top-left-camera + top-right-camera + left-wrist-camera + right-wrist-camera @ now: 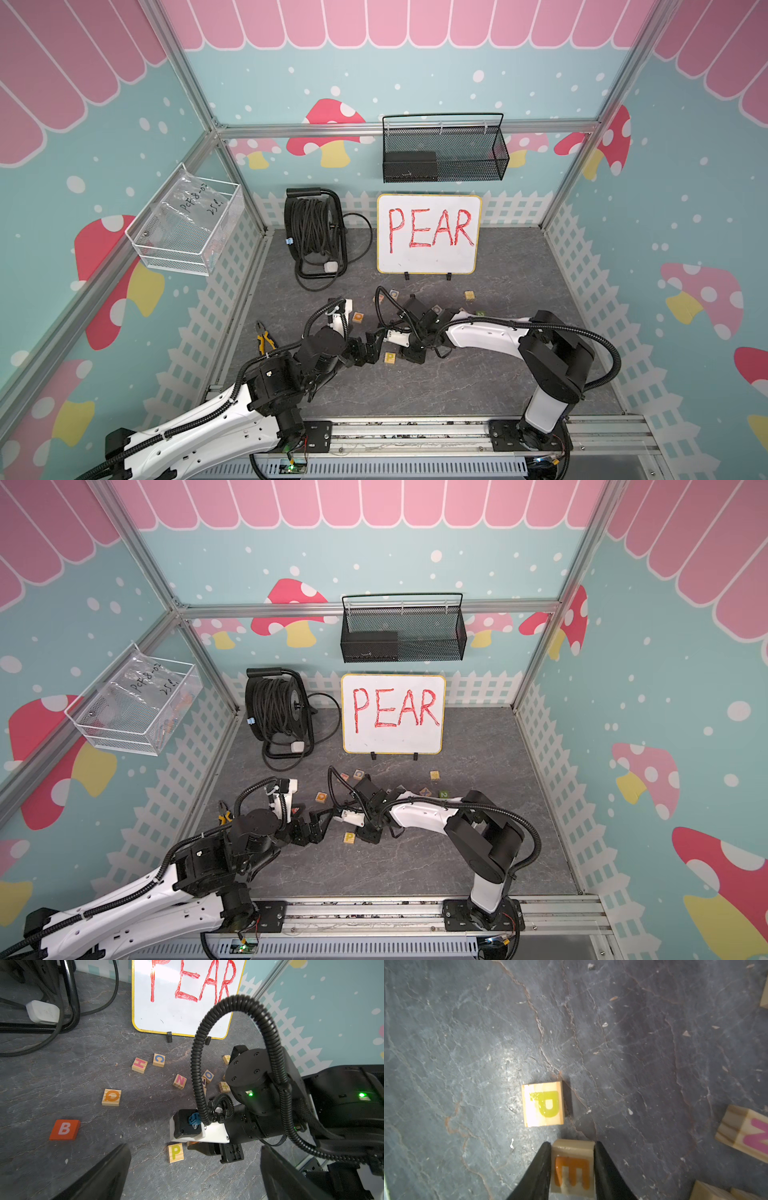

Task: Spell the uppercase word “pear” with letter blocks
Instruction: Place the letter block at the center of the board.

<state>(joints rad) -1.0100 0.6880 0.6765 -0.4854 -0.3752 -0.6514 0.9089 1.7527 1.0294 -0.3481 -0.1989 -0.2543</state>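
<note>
The right claw (pixel 572 1143) pinches the E block (pixel 572 1169) between both fingers, just right of the P block (pixel 543 1104) lying flat on the grey floor (pixel 467 1043), a slim gap between them. The left claw (pixel 194 1147) gapes wide open just left of them. On the far wall the black mesh basket (pixel 469 153) holds a dark box (pixel 409 164); the white wire basket (pixel 224 232) at left holds a scribbled clear bag (pixel 195 203). In both top views the right arm (pixel 486 332) hides the E; only its wrist camera shows the letter.
</note>
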